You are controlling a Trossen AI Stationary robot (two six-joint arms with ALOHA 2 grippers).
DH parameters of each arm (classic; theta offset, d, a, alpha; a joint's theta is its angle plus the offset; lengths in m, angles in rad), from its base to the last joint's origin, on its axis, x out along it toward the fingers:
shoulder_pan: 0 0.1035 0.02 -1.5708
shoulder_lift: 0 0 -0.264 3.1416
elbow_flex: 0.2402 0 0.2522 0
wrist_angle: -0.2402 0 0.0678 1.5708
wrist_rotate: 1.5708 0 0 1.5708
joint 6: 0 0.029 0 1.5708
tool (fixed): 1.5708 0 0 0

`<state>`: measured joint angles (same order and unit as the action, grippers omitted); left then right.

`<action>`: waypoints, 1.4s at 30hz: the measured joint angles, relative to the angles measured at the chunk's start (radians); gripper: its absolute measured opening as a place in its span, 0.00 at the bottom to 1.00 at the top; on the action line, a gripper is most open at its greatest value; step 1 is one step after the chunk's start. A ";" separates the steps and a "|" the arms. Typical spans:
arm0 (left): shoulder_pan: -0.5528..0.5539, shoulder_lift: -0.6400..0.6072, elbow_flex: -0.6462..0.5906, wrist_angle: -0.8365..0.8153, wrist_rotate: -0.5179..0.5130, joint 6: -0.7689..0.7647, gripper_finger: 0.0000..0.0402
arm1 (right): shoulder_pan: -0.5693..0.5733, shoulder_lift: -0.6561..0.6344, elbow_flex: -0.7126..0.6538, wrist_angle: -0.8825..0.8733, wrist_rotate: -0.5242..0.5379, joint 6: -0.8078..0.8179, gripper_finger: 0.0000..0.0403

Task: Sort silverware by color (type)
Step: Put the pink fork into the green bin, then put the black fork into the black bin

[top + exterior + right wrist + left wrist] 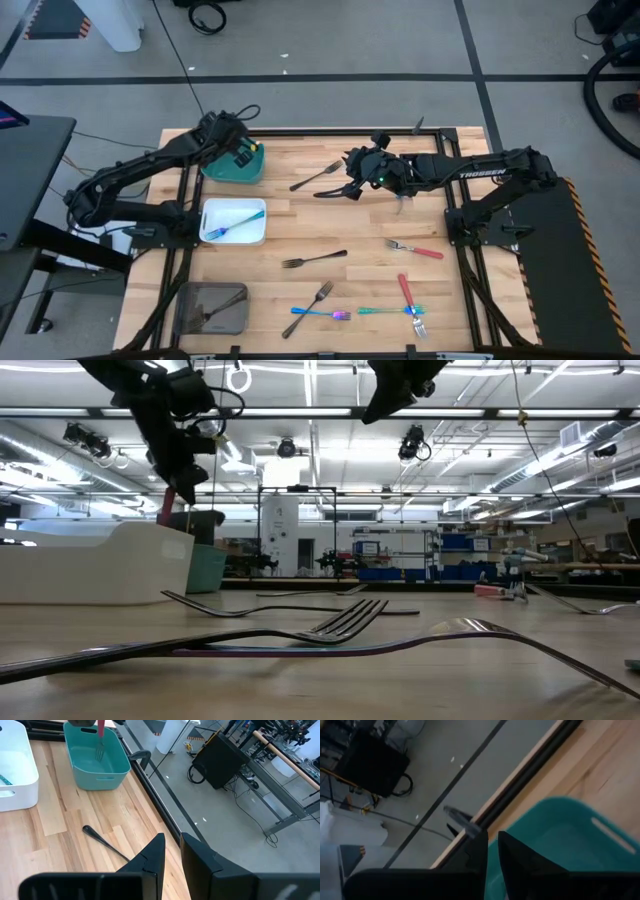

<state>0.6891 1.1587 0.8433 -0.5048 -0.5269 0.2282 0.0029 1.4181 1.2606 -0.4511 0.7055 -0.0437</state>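
Observation:
My left gripper hangs over the teal tray at the table's far left, shut on a red-handled fork that points tines-down into the tray. My right gripper hovers open above the table's far middle, its fingers a little apart with nothing between them. Just ahead of it a dark fork lies flat on the wood. More silverware lies flat near the front: two red-handled forks, two dark forks and two iridescent pieces. My left gripper holds the fork by the upper part of its red handle, coming from above. The gripper body hides the contact itself. The fork hangs upright below the fingers, tines down inside the teal tray. Whether the tines touch the tray's floor I cannot tell.
A white tray with an iridescent piece stands beside the teal one, toward the near edge. A grey tray at the near left holds a dark fork. Bare wood lies at the table's middle. Black frame rails edge the table.

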 joint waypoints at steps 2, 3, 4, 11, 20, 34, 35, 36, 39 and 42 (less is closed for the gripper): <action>-0.012 0.000 0.000 0.026 0.000 0.000 0.14 | 0.000 0.000 0.000 0.000 0.000 0.000 0.17; -0.018 0.000 0.000 0.033 0.000 0.000 0.14 | 0.000 0.000 0.000 0.000 0.000 0.000 0.17; -0.023 0.000 0.000 0.036 0.000 0.001 0.14 | 0.000 0.000 0.000 0.000 0.000 0.000 0.17; -0.058 0.000 0.000 0.056 0.000 0.001 0.14 | 0.000 0.000 0.000 0.000 0.000 -0.001 0.17; -0.060 0.000 0.000 0.035 0.000 -0.006 0.14 | 0.000 0.000 0.000 -0.031 0.000 0.000 0.17; -0.133 0.000 0.000 0.022 0.390 -0.166 0.14 | 0.000 0.000 0.000 -0.045 0.000 -0.141 0.17; -0.151 0.000 0.000 0.022 0.398 -0.165 0.14 | 0.000 0.000 0.000 -0.045 0.000 -0.149 0.17; -0.169 0.000 0.000 0.022 0.399 -0.165 0.14 | 0.000 0.000 0.000 -0.044 0.000 -0.155 0.18; -0.219 0.000 0.000 0.022 0.401 -0.165 0.14 | -0.007 0.000 0.000 -0.035 0.000 -0.188 0.18; -0.262 0.000 0.000 0.022 0.401 -0.165 0.14 | -0.019 0.000 0.000 -0.012 -0.001 -0.210 0.18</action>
<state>0.4274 1.1584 0.8436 -0.4831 -0.1257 0.0628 -0.0157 1.4185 1.2606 -0.4632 0.7048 -0.2541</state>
